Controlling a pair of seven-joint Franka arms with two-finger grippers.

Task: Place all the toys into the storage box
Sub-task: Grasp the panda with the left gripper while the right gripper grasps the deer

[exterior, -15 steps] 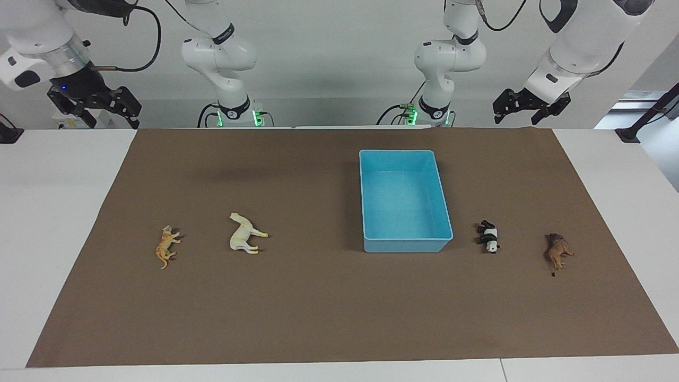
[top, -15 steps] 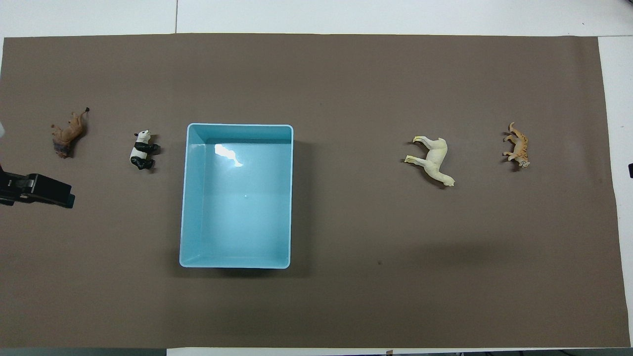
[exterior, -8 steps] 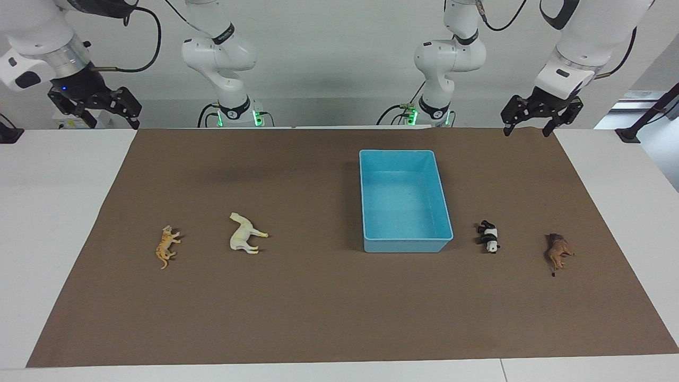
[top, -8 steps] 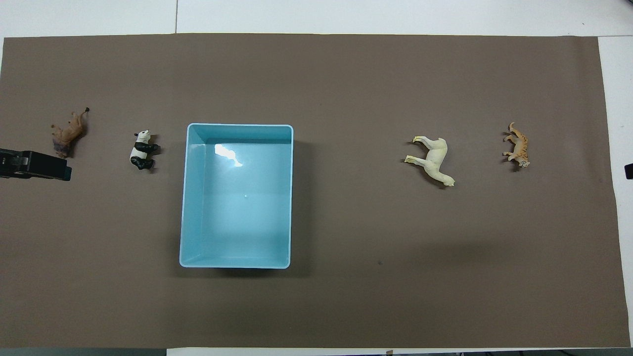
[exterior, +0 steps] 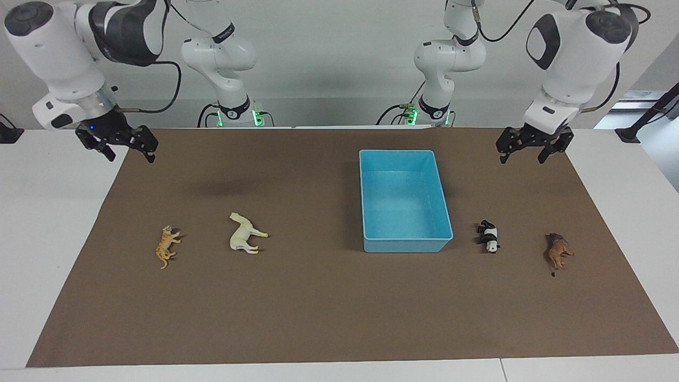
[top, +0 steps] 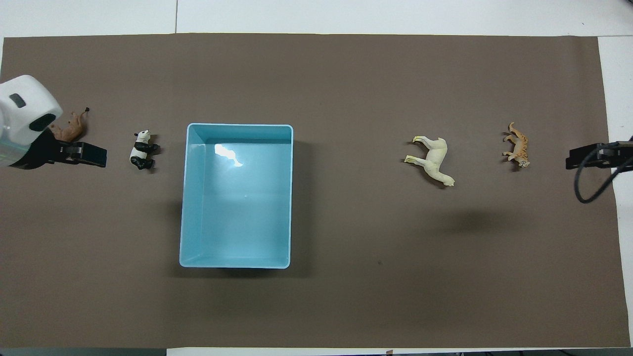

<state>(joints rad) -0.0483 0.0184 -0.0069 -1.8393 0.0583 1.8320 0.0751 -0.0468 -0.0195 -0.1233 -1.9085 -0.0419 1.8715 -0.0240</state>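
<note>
**toybox_newbie:** Need grip advice for four plastic animals. All lying on their sides across the middle band of the facing frame. Tiger [exterior: 166, 245] and horse [exterior: 244, 234] toward the right arm's end, panda [exterior: 489, 236] just beside the box [exterior: 406, 245], lion [exterior: 557, 252] past the panda toward the left arm's end. Box sitting at frame centre, nothing in it, so zero progress so far.

**gripfiend:** Probably hollow moulded plastic: light, stiff, a bit slick, not fragile. Best to pinch across the torso, never legs or tail, since thin bits twist out. Flat on the table [exterior: 318, 307] means a low profile, so go down close and straddle the belly-to-back width. Horse is the biggest, easiest target. Panda is round, likely to squirt sideways if caught off-centre.

**toybox_newbie:** And the end effectors?

**gripfiend:** Left end effector [exterior: 522, 159] up in the air over bare table in the upper part of the frame, fingers apart, holding nothing. Right end effector [exterior: 131, 158] same deal at the upper corner at its own end, fingers spread, empty. Guessing lion or panda first for the left, tiger for the right.
</note>
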